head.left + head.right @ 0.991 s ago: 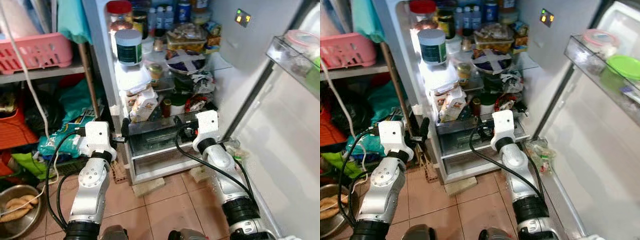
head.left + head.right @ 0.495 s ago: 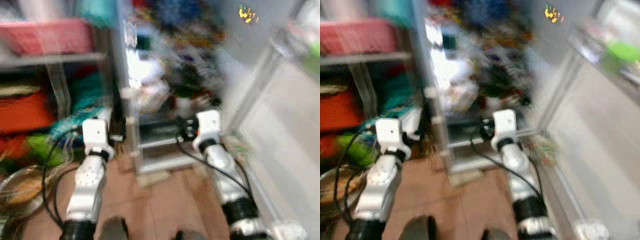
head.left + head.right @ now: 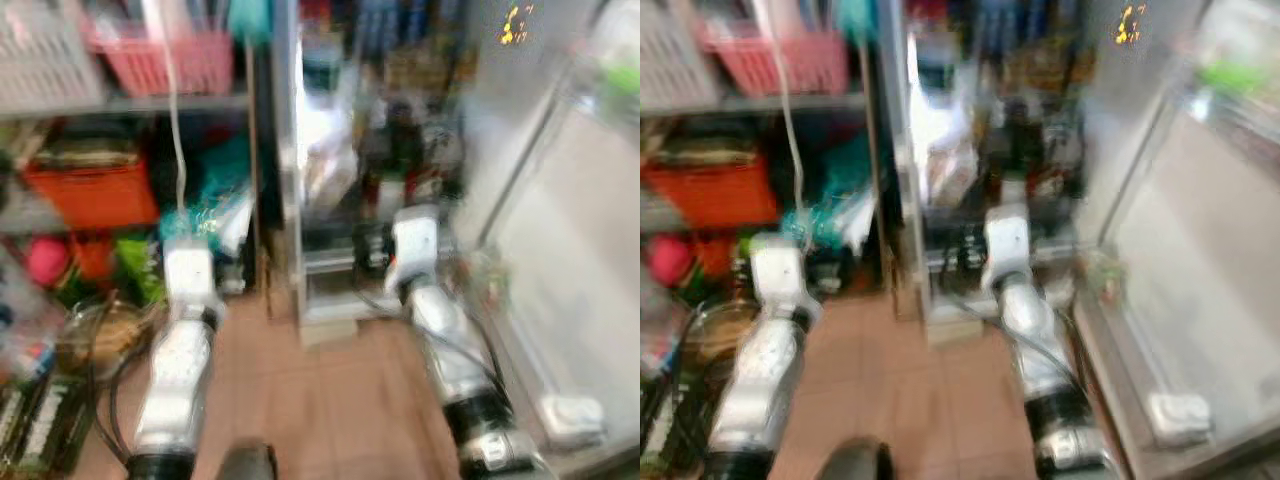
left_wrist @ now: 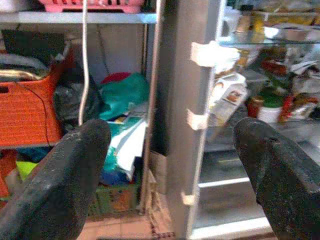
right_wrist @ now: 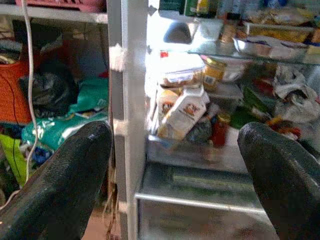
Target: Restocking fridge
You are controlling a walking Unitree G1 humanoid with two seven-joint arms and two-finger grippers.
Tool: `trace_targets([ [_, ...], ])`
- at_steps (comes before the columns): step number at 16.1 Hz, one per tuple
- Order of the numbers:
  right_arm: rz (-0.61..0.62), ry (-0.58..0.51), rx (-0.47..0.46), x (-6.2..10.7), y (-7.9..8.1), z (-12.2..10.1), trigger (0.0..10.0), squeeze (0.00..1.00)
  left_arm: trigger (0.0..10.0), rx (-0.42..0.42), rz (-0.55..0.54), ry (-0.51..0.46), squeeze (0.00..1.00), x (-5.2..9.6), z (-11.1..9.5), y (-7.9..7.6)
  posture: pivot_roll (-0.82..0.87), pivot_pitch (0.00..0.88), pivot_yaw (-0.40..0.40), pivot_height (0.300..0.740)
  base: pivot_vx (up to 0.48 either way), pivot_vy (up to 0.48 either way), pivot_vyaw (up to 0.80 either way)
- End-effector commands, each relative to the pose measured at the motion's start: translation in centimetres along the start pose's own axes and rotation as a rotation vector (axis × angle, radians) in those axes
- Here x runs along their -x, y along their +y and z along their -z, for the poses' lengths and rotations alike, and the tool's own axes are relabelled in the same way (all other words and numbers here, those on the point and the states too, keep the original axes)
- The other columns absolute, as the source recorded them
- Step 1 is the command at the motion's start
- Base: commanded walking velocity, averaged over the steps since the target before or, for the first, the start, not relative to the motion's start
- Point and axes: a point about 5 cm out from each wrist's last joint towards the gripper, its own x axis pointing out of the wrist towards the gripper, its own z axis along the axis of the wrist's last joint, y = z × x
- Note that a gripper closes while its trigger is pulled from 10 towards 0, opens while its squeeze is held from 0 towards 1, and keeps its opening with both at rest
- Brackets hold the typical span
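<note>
The head views are blurred; the open fridge point(image 3: 370, 180) stands ahead, its shelves crowded with food, and a pink basket point(image 3: 160, 60) sits on the shelf to its left. The left gripper point(image 4: 170, 165) and right gripper point(image 5: 175, 170) are both spread wide and empty, raised before the fridge's lower shelves.

My arms are silver with white wrist blocks and looping black cables; my left claw point(image 4: 165, 165) and right claw point(image 5: 172, 165) have thick, matte black, scuffed fingers.
</note>
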Motion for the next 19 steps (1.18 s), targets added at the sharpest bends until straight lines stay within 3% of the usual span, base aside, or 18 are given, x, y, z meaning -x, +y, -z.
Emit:
trace_targets([
  [1, 0.010, -0.023, 0.000, -0.3, -0.2, -0.6, 10.0, 0.00, 10.0, -0.017, 0.008, -0.029, 0.00, -0.5, -0.8, 0.0, 0.08, 0.017, -0.013, 0.740, 0.000, 0.000, 0.00],
  [6, 0.021, -0.035, 0.002, -0.5, -0.4, -1.1, 10.0, 0.00, 10.0, -0.027, 0.011, -0.071, 0.00, -0.4, -1.9, 0.1, 0.09, 0.081, -0.009, 0.740, 0.000, 0.000, 0.00],
  [11, -0.006, -0.008, 0.006, 0.1, -0.5, -0.4, 10.0, 0.00, 10.0, -0.028, 0.010, -0.056, 0.00, 0.5, -1.4, -0.3, 0.10, 0.088, -0.027, 0.740, 0.000, -0.301, 0.00],
  [17, 0.052, 0.089, 0.058, 2.6, -3.9, 1.5, 10.0, 0.00, 10.0, -0.026, -0.002, -0.044, 0.00, 0.5, -1.3, -0.1, 0.09, 0.078, -0.031, 0.740, 0.000, -0.311, 0.00],
  [19, 0.093, 0.220, 0.083, 5.5, -6.4, 3.4, 10.0, 0.00, 10.0, -0.029, -0.009, -0.033, 0.00, 0.6, -1.1, 0.0, 0.08, 0.075, -0.030, 0.740, 0.000, 0.000, 0.00],
])
